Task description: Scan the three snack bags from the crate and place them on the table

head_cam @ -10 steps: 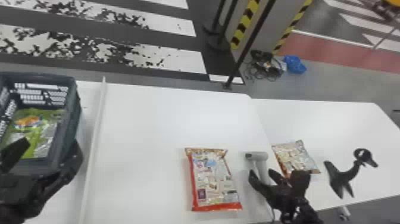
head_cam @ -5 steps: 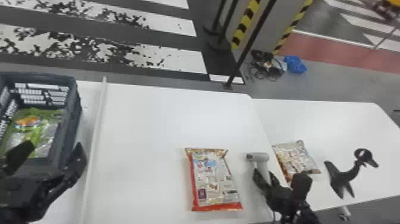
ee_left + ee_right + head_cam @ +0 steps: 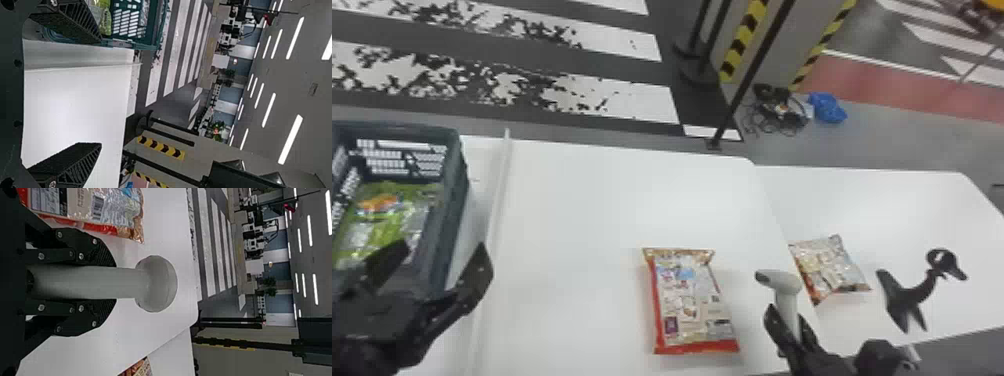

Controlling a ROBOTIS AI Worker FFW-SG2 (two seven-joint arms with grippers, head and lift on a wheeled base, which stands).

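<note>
Red-edged and flat, one snack bag (image 3: 689,300) lies on the white table (image 3: 572,210), between the crate (image 3: 452,210) and the scanner (image 3: 777,280). Its small-print side is up, and the right wrist view shows a barcode (image 3: 98,205) on it, which is presumably why it lies that way round: the scanner can read it without the bag being turned.

The right gripper (image 3: 787,315) has both fingers clamped on the scanner's handle, one on each side, leaving the head free above them. That grip looks chosen so nothing covers the reading end, though I can't tell which way its window faces.

The left gripper (image 3: 441,250) hangs at the crate's near side with its fingers wide apart and nothing between them. Inside the crate is a green bag (image 3: 382,225); kept there, it is probably the one waiting its turn. Another bag (image 3: 832,267) rests on the side table (image 3: 897,210), close to the seam and beside a black stand (image 3: 912,295), perhaps set aside as already scanned.

My guess is that the middle bag is the one being dealt with. Its glossy, soft wrapper could crease across the code and spoil a reading.
</note>
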